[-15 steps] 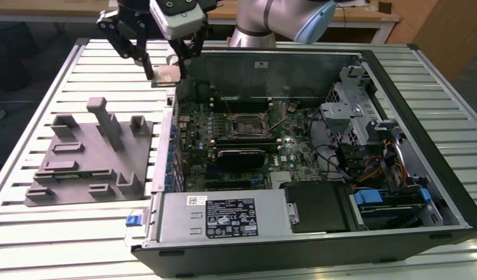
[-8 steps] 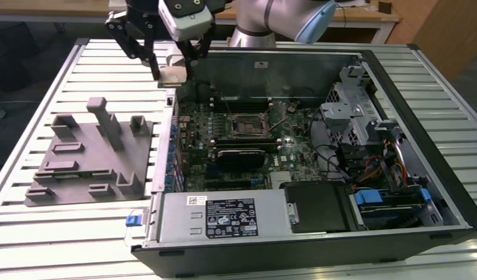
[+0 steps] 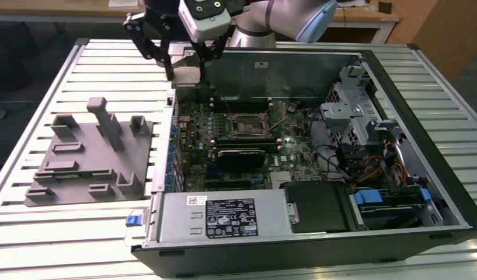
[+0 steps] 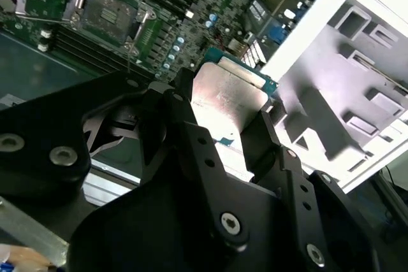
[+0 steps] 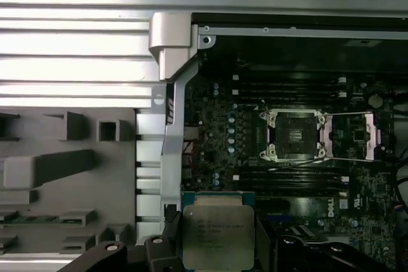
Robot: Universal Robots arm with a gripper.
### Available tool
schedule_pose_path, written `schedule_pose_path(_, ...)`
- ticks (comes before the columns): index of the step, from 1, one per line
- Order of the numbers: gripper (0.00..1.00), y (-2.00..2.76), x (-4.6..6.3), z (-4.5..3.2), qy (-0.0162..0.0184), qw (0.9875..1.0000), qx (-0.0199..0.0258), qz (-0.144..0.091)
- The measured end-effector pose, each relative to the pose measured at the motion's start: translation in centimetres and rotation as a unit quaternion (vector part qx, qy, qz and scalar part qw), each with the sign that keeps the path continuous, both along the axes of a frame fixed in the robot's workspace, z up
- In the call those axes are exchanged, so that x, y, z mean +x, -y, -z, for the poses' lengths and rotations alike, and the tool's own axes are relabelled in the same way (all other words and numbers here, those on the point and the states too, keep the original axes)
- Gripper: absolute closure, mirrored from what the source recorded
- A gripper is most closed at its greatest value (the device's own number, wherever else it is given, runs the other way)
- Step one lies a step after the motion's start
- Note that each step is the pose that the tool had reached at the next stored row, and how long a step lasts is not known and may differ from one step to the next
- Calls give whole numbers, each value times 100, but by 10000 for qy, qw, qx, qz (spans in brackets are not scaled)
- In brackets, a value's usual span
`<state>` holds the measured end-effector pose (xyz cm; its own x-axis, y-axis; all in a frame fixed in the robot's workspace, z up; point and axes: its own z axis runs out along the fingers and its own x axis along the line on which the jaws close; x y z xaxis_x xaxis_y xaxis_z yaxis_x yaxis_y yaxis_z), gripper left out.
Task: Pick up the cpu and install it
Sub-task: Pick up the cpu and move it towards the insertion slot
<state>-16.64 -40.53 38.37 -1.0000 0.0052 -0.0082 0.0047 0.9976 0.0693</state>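
- One cpu point(image 5: 215, 237), pale metal top showing and held level, is pinched on two opposite edges between the black fingers of the gripper point(image 3: 187, 71). The jaws are closed on it, and it hangs in the air touching nothing else.
- Seen from the exterior view, the chip hangs high over the far corner of the open computer case point(image 3: 316, 53). It is above the case wall on the exterior view's left, between the grey fixture point(image 3: 90, 157) and the motherboard point(image 3: 222, 169).
- Its target, the black socket frame point(image 5: 294, 135), sits in the middle of the motherboard, well apart from the chip. It is deeper inside the case, on the side away from the fixture. In the exterior view it lies to the exterior view's right of the gripper and well below it.
- Being near square, the chip has no real long axis. In the first wrist view its edges run about parallel to the socket frame's edges. By my judgement, sideways distance and height separate the two, not twist.
- The socket looks open to me: a metal cover plate point(image 5: 357, 137) is swung to one side and the contact field shows bare. Long black memory slots point(image 5: 287, 181) flank it.
- Outside the case, the fixture lies on the slatted metal table point(image 3: 67, 239), just beside the case wall.
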Motion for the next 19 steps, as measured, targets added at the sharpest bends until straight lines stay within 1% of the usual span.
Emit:
schedule_pose_path(9, 46, -34, 266, 25, 0, 10000, 0, 27)
schedule_pose_path(19, 46, -97, 572, 51, 0, 10000, 0, 49)
